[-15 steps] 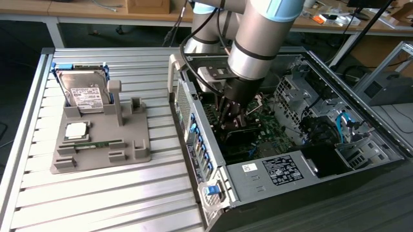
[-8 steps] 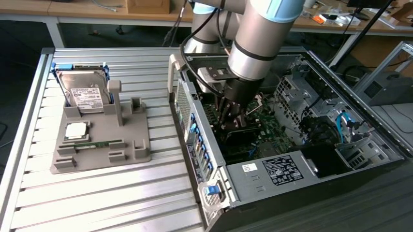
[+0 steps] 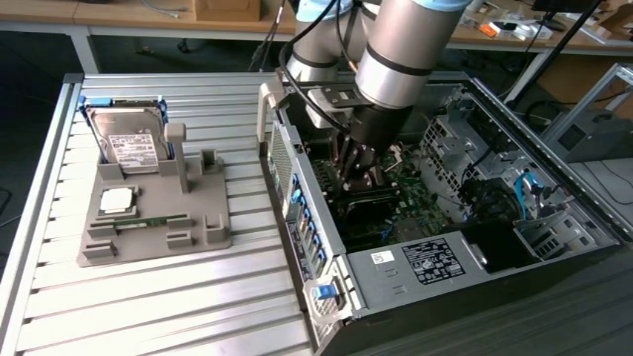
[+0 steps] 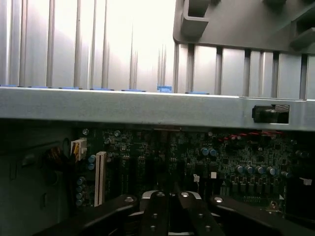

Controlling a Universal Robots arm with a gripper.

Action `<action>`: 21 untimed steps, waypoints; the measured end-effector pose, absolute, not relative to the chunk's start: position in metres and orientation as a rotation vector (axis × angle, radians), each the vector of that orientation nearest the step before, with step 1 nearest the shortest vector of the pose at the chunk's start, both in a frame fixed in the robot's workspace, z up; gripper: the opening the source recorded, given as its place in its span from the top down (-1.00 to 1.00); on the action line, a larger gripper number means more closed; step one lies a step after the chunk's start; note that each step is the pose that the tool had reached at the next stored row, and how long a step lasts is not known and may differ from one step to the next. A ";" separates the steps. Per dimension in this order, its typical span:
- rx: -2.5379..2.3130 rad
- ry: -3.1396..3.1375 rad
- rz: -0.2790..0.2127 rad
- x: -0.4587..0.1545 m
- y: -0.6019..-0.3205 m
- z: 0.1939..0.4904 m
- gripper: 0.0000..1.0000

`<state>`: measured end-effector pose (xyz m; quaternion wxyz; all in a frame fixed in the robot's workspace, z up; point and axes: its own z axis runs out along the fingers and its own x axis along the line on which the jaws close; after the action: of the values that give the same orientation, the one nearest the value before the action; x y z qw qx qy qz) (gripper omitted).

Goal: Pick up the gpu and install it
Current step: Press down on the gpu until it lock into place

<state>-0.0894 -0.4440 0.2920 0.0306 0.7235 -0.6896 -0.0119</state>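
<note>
Gripper (image 3: pixel 361 172) fingers together, down inside open PC case (image 3: pixel 554 222), just above motherboard (image 4: pixel 197 162). Gpu not discernible between fingers or on grey parts tray (image 3: pixel 158 241); cannot tell whether seated. Install stage apparently underway.

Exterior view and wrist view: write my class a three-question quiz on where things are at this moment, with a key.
1. True or false: the gripper hangs over the grey holder on the slatted table.
2. What stands upright in the grey holder? A. hard drive B. keyboard C. cooling fan
3. Fill in: the gripper is ____ (open or shut).

Key: 1 false, it is down inside the open computer case; 2 A; 3 shut.
</note>
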 end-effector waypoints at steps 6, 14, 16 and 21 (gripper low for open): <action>2.221 -2.116 -0.056 -0.061 -0.444 0.292 0.79; 2.205 -2.100 -0.090 -0.019 -0.444 0.292 0.79; 2.204 -2.099 -0.095 -0.011 -0.444 0.292 0.79; 2.201 -2.096 -0.103 0.003 -0.444 0.292 0.79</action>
<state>0.0025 -0.4443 0.2918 0.0504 0.7229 -0.6883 -0.0337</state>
